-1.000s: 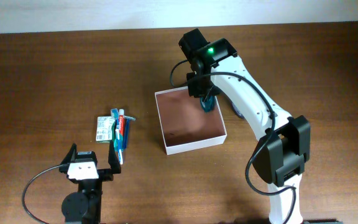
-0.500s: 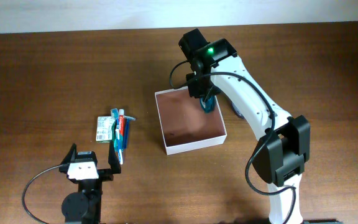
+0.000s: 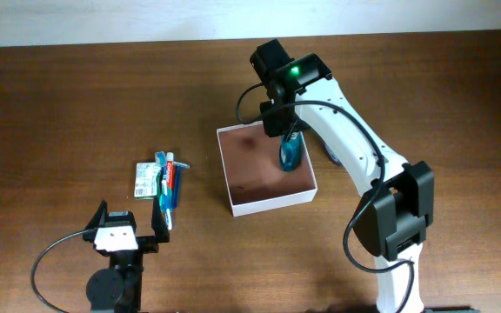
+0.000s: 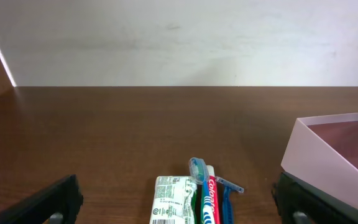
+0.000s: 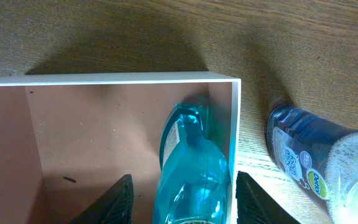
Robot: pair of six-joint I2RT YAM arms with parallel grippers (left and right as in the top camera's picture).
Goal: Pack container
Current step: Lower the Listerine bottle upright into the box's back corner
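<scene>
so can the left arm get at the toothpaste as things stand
Probably yes. The left gripper sits open right in front of the toothpaste, facing it, with nothing between them, though a green packet lies right beside it.

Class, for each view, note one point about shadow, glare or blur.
Overhead: even light, a green lamp glowing on the right arm. Left wrist: near fingers blurred. Right wrist: dark shadow on the table beyond the container.

You have a matt, wood-grain worktop [image 5: 104,31], a container [image 5: 104,78] with smooth matt white walls, and a glossy, translucent plastic teal bottle [image 5: 191,168].
</scene>
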